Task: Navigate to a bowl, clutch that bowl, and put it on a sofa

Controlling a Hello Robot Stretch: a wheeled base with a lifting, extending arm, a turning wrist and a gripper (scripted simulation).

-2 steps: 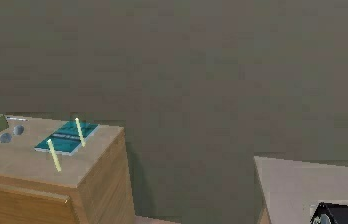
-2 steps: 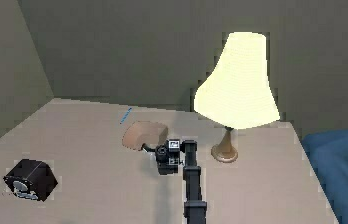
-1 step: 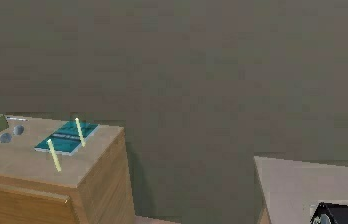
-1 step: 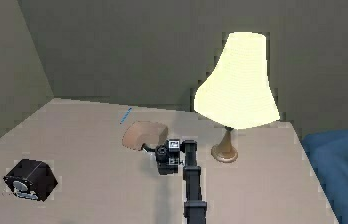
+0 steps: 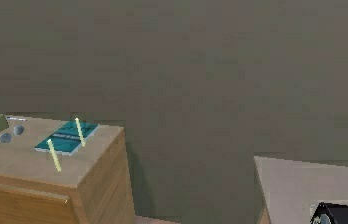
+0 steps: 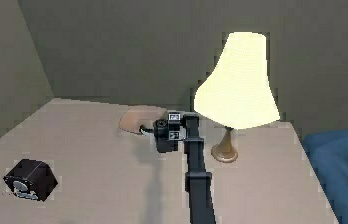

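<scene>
A low, pale tan rounded thing [image 6: 133, 122], shaped like a shallow bowl, lies on the beige tabletop [image 6: 92, 150] near its far edge in the arm side view. The dark arm rises from the bottom edge and ends right next to it. The gripper [image 6: 154, 134] sits at this thing's right side, with the two white marker squares just right of the gripper's body. I cannot tell whether the gripper touches the tan thing or holds anything.
A lamp with a cream shade [image 6: 236, 80] and a wooden base stands just right of the arm. A small black cube-like object [image 6: 30, 179] lies near the tabletop's front left. A blue cushioned surface [image 6: 342, 170] shows at the right. A wooden dresser [image 5: 52, 180] carries a teal book [image 5: 68, 137].
</scene>
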